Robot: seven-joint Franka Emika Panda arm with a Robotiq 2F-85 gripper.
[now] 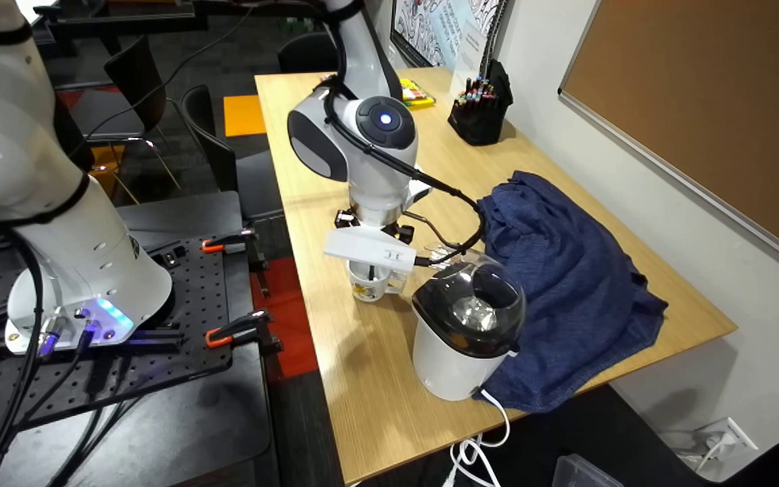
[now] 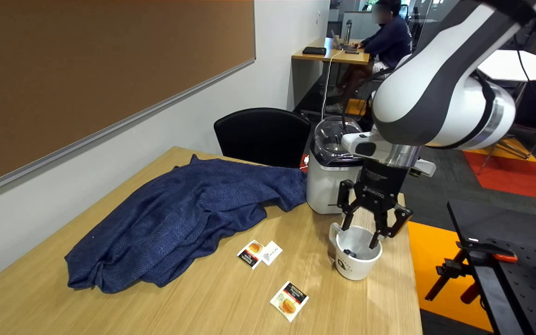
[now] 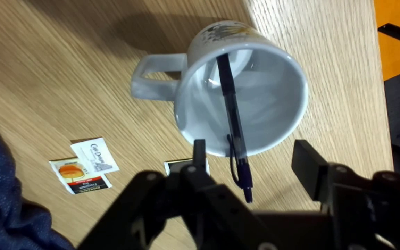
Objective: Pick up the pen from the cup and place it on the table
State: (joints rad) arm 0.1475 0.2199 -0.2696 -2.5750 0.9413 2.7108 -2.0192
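Note:
The cup (image 3: 273, 90) is a white mug with a printed pattern. It stands upright on the pale wooden table (image 2: 231, 307), near its edge, in both exterior views (image 1: 366, 291) (image 2: 355, 268). The dark pen (image 3: 235, 118) leans inside it, its clip end sticking out over the rim in the wrist view. In an exterior view the pen (image 2: 350, 252) shows only as a small dark bit inside the cup. My gripper (image 2: 360, 236) points down over the cup. It is open and empty; in the wrist view its fingers (image 3: 250, 144) stand apart on both sides of the pen's clip end.
A white appliance with a clear lid (image 1: 457, 365) stands beside the cup. A dark blue cloth (image 2: 193, 214) lies along the table. Small packets (image 2: 289, 300) lie near the cup. A black holder with markers (image 1: 481, 111) stands at the wall side.

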